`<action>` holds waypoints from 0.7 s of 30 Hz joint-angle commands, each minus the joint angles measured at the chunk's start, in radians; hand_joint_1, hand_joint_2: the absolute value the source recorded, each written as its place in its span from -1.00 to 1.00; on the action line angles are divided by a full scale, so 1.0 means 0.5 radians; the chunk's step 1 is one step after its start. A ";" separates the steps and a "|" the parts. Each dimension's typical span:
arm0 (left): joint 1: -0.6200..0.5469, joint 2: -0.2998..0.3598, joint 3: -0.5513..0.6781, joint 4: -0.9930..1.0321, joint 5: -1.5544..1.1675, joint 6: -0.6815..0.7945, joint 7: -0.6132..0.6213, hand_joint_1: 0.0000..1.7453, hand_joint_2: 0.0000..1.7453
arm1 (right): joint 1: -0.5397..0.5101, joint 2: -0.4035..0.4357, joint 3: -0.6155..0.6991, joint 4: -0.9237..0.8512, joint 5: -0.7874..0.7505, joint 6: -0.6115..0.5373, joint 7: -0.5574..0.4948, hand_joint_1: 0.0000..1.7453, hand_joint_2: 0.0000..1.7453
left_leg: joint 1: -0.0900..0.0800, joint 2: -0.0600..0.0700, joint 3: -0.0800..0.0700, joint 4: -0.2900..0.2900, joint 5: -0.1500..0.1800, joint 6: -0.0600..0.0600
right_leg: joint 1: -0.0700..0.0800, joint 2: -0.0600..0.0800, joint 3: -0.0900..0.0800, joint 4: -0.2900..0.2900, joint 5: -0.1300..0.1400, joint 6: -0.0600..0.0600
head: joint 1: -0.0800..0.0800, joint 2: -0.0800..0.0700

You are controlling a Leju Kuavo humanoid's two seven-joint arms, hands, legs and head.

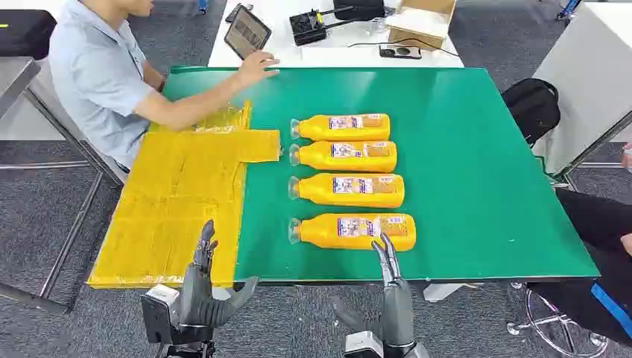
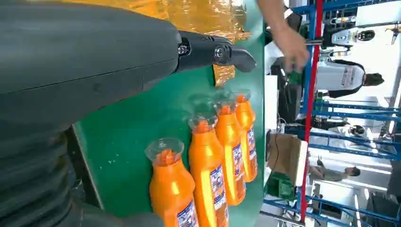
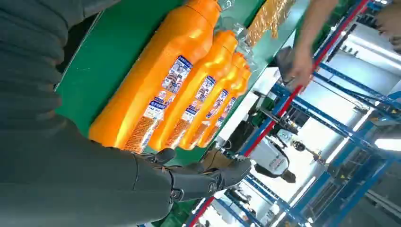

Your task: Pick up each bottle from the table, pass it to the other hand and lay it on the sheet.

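orange bottles (image 1: 347, 158) (clear caps), yellow sheet (image 1: 176, 205)

No wording, brand or number can be made out anywhere. Each of the four orange bottles (image 1: 352, 232) lying in a row on the green surface (image 1: 477, 186) carries a printed label (image 3: 176, 75) of white, blue and red, but its lettering is too small and blurred to read in the head view or either wrist view.
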 commanded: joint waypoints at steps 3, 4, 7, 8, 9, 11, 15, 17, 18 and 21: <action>-0.051 0.044 0.007 0.076 0.003 -0.001 -0.004 -1.00 1.00 | -0.028 -0.007 0.000 0.104 -0.024 -0.007 0.009 -1.00 1.00 | 0.000 0.002 0.013 -0.004 -0.003 0.003 | 0.002 -0.001 0.013 -0.004 -0.003 -0.007 | 0.001 0.000; -0.052 0.044 0.007 0.073 0.003 -0.001 -0.004 -1.00 1.00 | -0.032 -0.009 -0.002 0.102 -0.026 -0.004 0.010 -1.00 1.00 | 0.000 0.001 0.008 -0.003 -0.002 0.002 | 0.001 -0.001 0.008 -0.003 -0.001 -0.005 | 0.000 0.000; -0.052 0.044 0.007 0.073 0.003 -0.001 -0.004 -1.00 1.00 | -0.032 -0.009 -0.002 0.102 -0.026 -0.004 0.010 -1.00 1.00 | 0.000 0.001 0.009 -0.003 -0.002 0.002 | 0.001 -0.001 0.009 -0.003 -0.002 -0.005 | 0.001 0.000; -0.052 0.044 0.007 0.073 0.003 -0.001 -0.004 -1.00 1.00 | -0.032 -0.009 -0.002 0.102 -0.026 -0.004 0.010 -1.00 1.00 | 0.000 0.001 0.006 -0.003 -0.001 0.002 | 0.001 -0.001 0.006 -0.003 -0.001 -0.004 | 0.001 0.000; -0.052 0.044 0.007 0.073 0.003 -0.001 -0.004 -1.00 1.00 | -0.032 -0.009 -0.002 0.102 -0.026 -0.004 0.010 -1.00 1.00 | 0.000 0.002 0.010 -0.004 -0.002 0.002 | 0.002 -0.001 0.010 -0.004 -0.002 -0.006 | 0.000 0.000; -0.052 0.044 0.007 0.073 0.003 -0.001 -0.004 -1.00 1.00 | -0.032 -0.009 -0.002 0.102 -0.026 -0.004 0.010 -1.00 1.00 | 0.000 0.001 0.006 -0.003 -0.001 0.002 | 0.001 -0.001 0.006 -0.002 -0.001 -0.004 | 0.001 0.000; -0.052 0.044 0.007 0.073 0.003 -0.001 -0.004 -1.00 1.00 | -0.032 -0.009 -0.002 0.102 -0.026 -0.004 0.010 -1.00 1.00 | 0.000 0.002 0.012 -0.004 -0.003 0.003 | 0.001 -0.001 0.012 -0.004 -0.003 -0.006 | 0.000 0.000; -0.052 0.044 0.007 0.073 0.003 -0.001 -0.004 -1.00 1.00 | -0.032 -0.009 -0.002 0.102 -0.026 -0.004 0.010 -1.00 1.00 | 0.000 0.001 0.007 -0.003 -0.001 0.002 | 0.001 -0.001 0.007 -0.003 -0.001 -0.004 | 0.001 0.000; -0.052 0.044 0.007 0.073 0.003 -0.001 -0.004 -1.00 1.00 | -0.032 -0.009 -0.002 0.102 -0.026 -0.004 0.010 -1.00 1.00 | 0.000 0.002 0.012 -0.004 -0.003 0.003 | 0.002 -0.001 0.012 -0.004 -0.003 -0.006 | 0.001 0.000; -0.052 0.044 0.007 0.073 0.003 -0.001 -0.004 -1.00 1.00 | -0.032 -0.009 -0.002 0.102 -0.026 -0.004 0.010 -1.00 1.00 | 0.000 0.002 0.009 -0.003 -0.002 0.002 | 0.001 -0.001 0.009 -0.003 -0.002 -0.005 | 0.001 0.000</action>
